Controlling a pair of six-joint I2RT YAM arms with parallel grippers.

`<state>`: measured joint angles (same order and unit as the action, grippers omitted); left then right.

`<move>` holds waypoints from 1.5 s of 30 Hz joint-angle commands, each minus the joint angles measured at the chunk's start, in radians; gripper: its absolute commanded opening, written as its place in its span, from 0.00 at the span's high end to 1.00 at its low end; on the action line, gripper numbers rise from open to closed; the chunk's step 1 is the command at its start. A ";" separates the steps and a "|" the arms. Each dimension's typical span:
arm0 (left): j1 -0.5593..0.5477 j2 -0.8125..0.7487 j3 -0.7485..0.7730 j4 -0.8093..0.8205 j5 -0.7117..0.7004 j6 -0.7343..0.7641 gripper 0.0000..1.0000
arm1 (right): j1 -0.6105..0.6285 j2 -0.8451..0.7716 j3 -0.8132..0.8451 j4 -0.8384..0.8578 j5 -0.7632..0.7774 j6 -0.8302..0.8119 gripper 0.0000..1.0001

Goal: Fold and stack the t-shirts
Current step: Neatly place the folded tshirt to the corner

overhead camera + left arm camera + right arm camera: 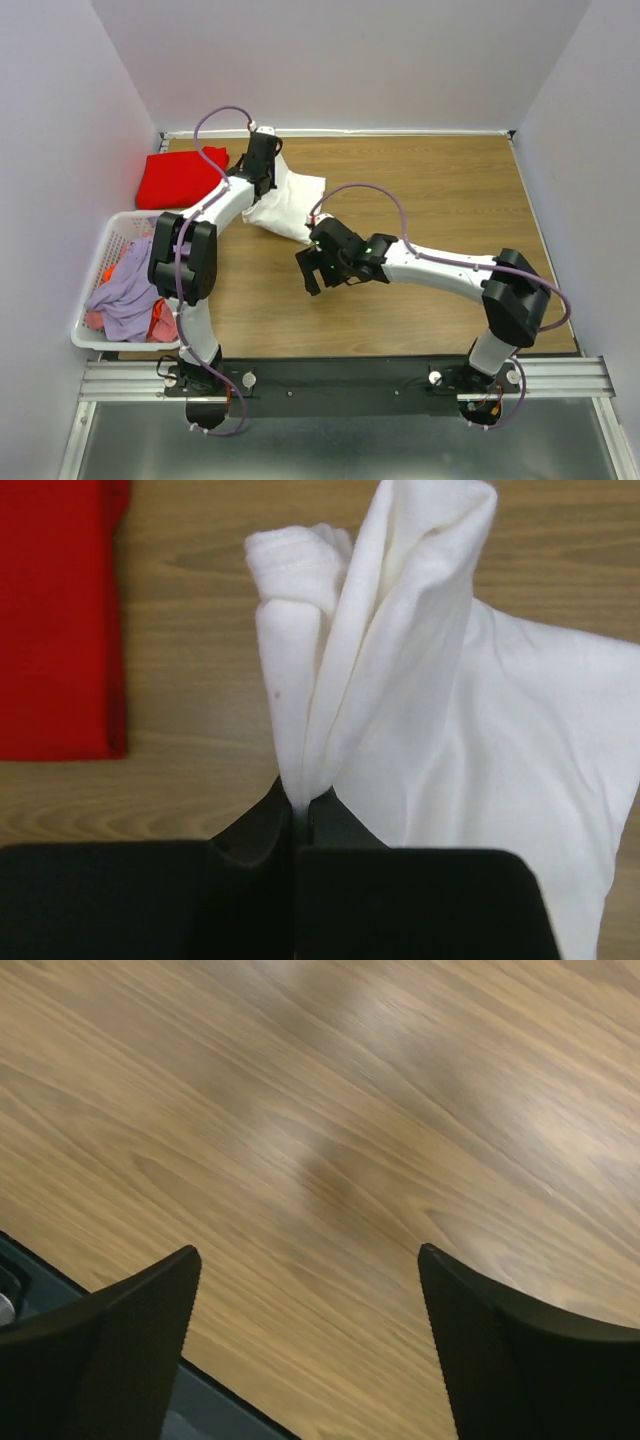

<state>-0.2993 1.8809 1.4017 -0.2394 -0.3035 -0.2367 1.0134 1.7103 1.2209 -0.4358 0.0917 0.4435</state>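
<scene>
Well, there are two t-shirts, one basket and two robot arms here, and each arm is carrying one gripper. Over on the left, the white plastic basket (118,228) is sitting at the table's edge. A purple cloth (125,295) is lying in it on top of some orange and pink bits.

Just behind the basket, the red t-shirt (180,178) is lying flat in the far left corner of the table. Next to it, the left gripper (300,815) is squeezing its two fingers tight together on a fold of the white t-shirt (295,205) and is holding that bit up in a peak. The rest of the white t-shirt is resting in a bunch on the table, a little to the right of the red one and not touching it.

Nearer the middle, the right gripper (308,1250) is hanging over bare wood with its fingers wide apart, and it is holding nothing. It is sitting near the white t-shirt's closest corner but is not touching it.

The table (450,200) is showing brown wood with long grain lines. A metal rail (350,378) is running along the near edge, and both arms are standing on it. Plain pale walls (400,60) are closing in the table on the left, the back and the right.
</scene>
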 commanded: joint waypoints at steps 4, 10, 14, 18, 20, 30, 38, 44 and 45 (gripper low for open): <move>0.069 0.063 0.227 -0.072 -0.221 0.262 1.00 | -0.065 -0.123 -0.102 -0.122 0.048 0.057 0.00; 0.126 0.144 0.351 -0.077 -0.292 0.450 1.00 | -0.090 -0.140 -0.101 -0.205 0.069 0.072 0.00; 0.169 0.196 0.428 -0.095 -0.281 0.496 1.00 | -0.098 -0.114 -0.072 -0.251 0.063 0.067 0.00; 0.198 0.202 0.462 -0.110 -0.237 0.551 1.00 | -0.102 -0.074 -0.038 -0.290 0.062 0.058 0.00; 0.222 0.189 0.461 -0.107 -0.165 0.580 1.00 | -0.105 -0.049 -0.018 -0.303 0.060 0.057 0.00; 0.334 0.201 0.559 -0.161 -0.098 0.682 1.00 | -0.107 0.063 0.097 -0.373 0.046 0.026 0.00; 0.402 0.210 0.539 -0.130 -0.098 0.711 1.00 | -0.110 0.132 0.163 -0.419 0.052 0.018 0.00; 0.430 0.276 0.528 -0.065 -0.166 0.712 1.00 | -0.110 0.169 0.189 -0.434 0.048 0.023 0.00; 0.433 0.284 0.531 -0.055 -0.174 0.714 1.00 | -0.110 0.172 0.192 -0.435 0.046 0.023 0.00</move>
<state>0.1165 2.1250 1.9373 -0.3744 -0.4187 0.4496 0.9085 1.8557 1.3773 -0.8307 0.1280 0.4702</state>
